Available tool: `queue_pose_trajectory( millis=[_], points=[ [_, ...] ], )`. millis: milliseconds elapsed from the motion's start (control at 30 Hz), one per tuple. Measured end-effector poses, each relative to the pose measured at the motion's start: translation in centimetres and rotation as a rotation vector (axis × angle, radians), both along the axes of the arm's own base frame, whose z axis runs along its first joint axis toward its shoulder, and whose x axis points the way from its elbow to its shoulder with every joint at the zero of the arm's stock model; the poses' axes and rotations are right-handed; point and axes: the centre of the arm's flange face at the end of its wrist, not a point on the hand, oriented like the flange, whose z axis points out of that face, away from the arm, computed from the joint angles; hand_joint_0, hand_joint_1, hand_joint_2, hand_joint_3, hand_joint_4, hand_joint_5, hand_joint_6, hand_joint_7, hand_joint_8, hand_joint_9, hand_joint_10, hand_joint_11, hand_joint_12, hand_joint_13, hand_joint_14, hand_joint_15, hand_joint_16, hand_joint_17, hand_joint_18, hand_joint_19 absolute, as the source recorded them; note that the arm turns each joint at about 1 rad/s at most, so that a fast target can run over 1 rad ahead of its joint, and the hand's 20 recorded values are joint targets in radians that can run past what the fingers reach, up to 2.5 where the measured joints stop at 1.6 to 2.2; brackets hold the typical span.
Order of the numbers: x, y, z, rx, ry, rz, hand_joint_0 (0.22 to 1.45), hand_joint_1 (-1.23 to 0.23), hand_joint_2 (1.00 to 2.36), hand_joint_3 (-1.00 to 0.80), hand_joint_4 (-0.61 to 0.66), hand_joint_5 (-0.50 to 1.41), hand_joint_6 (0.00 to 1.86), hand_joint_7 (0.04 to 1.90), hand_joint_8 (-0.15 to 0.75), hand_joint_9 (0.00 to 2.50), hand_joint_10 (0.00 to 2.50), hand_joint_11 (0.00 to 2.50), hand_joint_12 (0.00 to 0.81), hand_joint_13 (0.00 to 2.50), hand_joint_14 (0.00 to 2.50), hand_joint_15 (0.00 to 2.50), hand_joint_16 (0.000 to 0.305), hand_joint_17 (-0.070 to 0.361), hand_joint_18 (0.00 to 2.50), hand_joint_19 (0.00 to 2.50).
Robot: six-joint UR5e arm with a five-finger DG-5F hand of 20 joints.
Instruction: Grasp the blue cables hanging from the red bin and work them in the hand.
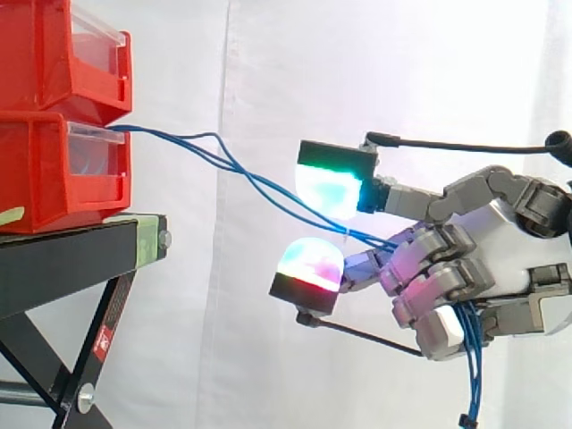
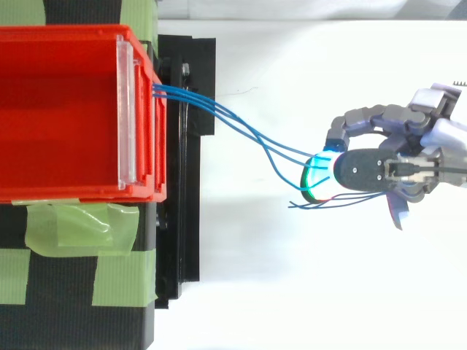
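Several thin blue cables (image 2: 187, 98) leave the front of the lower red bin (image 1: 54, 179) close together, over the top edge of its clear front plate, and run slanting down and away from it through open air, spreading slightly as they go. They pass between the glowing pads into the curled fingers of the hand (image 1: 500, 250). Below the hand they hang down in a loose bunch, their free ends dangling.

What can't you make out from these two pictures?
Where the blue cables are fastened: side view, the wall of the lower red bin hides it; top view, the upper red bin covers it.
Cables' path inside the hand: side view, curled fingers cover it.
Foot of the black stand: side view, cut off at the bottom edge.
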Motion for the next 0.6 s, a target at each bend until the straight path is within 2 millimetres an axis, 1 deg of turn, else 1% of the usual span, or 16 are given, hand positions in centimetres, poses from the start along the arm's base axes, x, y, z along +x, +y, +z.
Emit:
queue_pose_trajectory(
  millis=[100, 233, 333, 433, 600],
  points=[
    [0.0, -0.1, 0.1, 0.037, -0.019, -0.011, 0.86, -0.58, 1.01, -0.79, 0.28, 0.03, 0.58, 1.2, 0.656, 1.7, 2.5, 2.5, 0.743, 1.99, 2.5, 1.94, 0.218, 0.164, 2.36, 0.56],
    [-0.1, -0.2, 1.0, 0.074, -0.05, -0.02, 0.86, -0.58, 1.01, -0.79, 0.28, 0.03, 0.59, 1.21, 0.656, 1.7, 2.5, 2.5, 0.743, 1.99, 2.5, 1.94, 0.218, 0.164, 2.36, 0.56],
    [-0.2, -0.3, 2.0, 0.081, -0.068, -0.02, 0.86, -0.57, 1.01, -0.79, 0.28, 0.03, 0.61, 1.2, 0.656, 1.7, 2.5, 2.5, 0.743, 1.99, 2.5, 1.94, 0.218, 0.164, 2.36, 0.56],
    [-0.4, -0.4, 3.0, 0.079, -0.081, -0.018, 0.86, -0.57, 1.01, -0.79, 0.27, 0.02, 0.67, 1.18, 0.656, 1.7, 2.5, 2.5, 0.743, 1.99, 2.5, 1.94, 0.218, 0.164, 2.36, 0.56],
    [-0.6, -0.5, 3.5, 0.071, -0.076, -0.017, 0.86, -0.58, 1.01, -0.8, 0.27, 0.02, 0.72, 1.18, 0.656, 1.7, 2.5, 2.5, 0.743, 1.99, 2.5, 1.94, 0.218, 0.164, 2.36, 0.56]
  ],
)
